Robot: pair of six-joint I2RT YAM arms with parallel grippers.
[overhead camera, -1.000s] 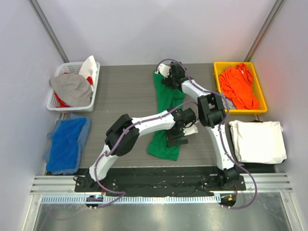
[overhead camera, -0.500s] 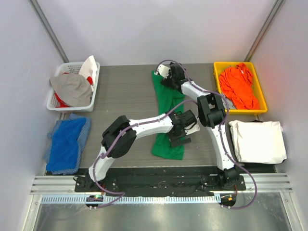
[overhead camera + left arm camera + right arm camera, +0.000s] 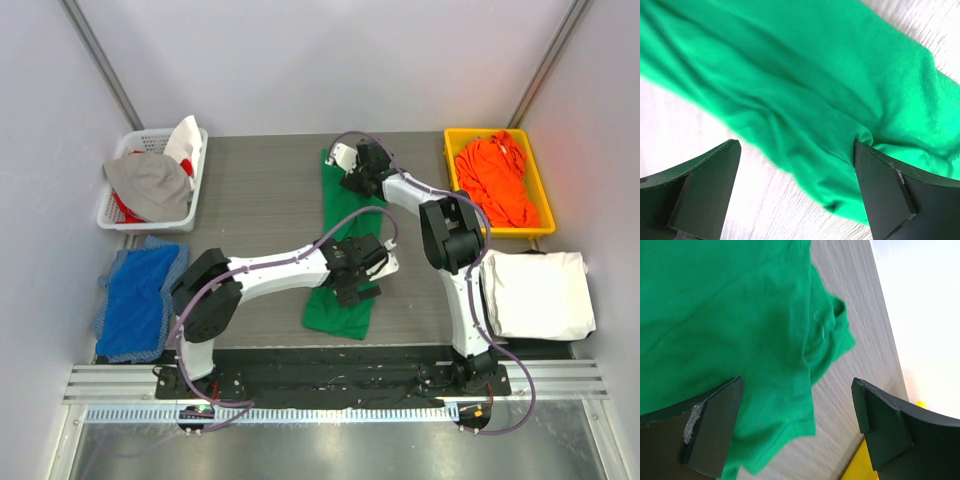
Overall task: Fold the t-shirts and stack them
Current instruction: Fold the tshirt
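The green t-shirt [image 3: 338, 200] lies as a long narrow strip down the middle of the table. My left gripper [image 3: 358, 288] hovers open over its near end; in the left wrist view the green cloth [image 3: 790, 90] runs between the wide-apart fingers [image 3: 705, 190], and the right finger touches a fold. My right gripper [image 3: 352, 180] is open over the far end, where the green shirt's edge [image 3: 730, 315] lies between its fingers [image 3: 885, 420]. A white t-shirt [image 3: 535, 290] lies folded at the right. The orange t-shirt [image 3: 497, 180] is bunched in the yellow bin [image 3: 449, 170].
A white basket [image 3: 199, 185] with grey and red-and-white cloth stands at the back left. Blue cloth [image 3: 140, 300] lies at the left edge of the table. The yellow bin's corner [image 3: 860, 465] shows just beside my right gripper.
My left gripper has moved slightly left. The right gripper has moved slightly toward the green shirt's near end.
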